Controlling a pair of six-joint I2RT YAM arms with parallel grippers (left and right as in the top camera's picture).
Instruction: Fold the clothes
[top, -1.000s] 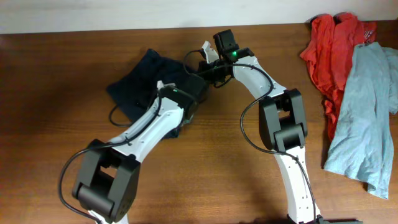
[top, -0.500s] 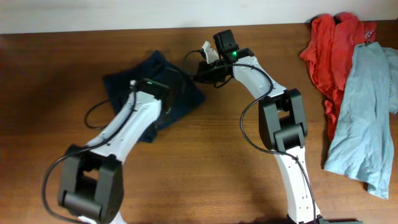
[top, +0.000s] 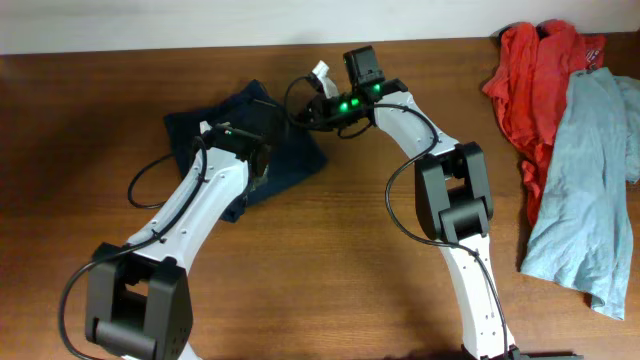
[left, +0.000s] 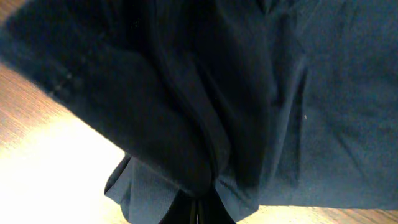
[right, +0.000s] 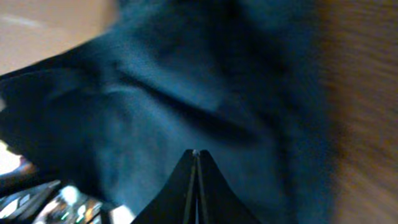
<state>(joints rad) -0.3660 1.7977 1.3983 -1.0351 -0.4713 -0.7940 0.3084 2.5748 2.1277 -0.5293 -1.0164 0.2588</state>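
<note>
Shorts bunched, roughly doubled, not neat yet — left gripper pinches the cloth, right gripper fingers pressed together.

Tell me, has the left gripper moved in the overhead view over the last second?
Yes. The left gripper has moved left, farther from the red garment, shut on the shorts.

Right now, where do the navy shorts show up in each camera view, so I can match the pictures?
Overhead: navy shorts lie crumpled, upper left of centre.
Left wrist: navy shorts fill nearly the whole frame, bunched toward bottom centre.
Right wrist: navy shorts fill left and middle, blurred.
Shared landmark: wooden table, bare at lower left in left wrist, right edge in right wrist.
</note>
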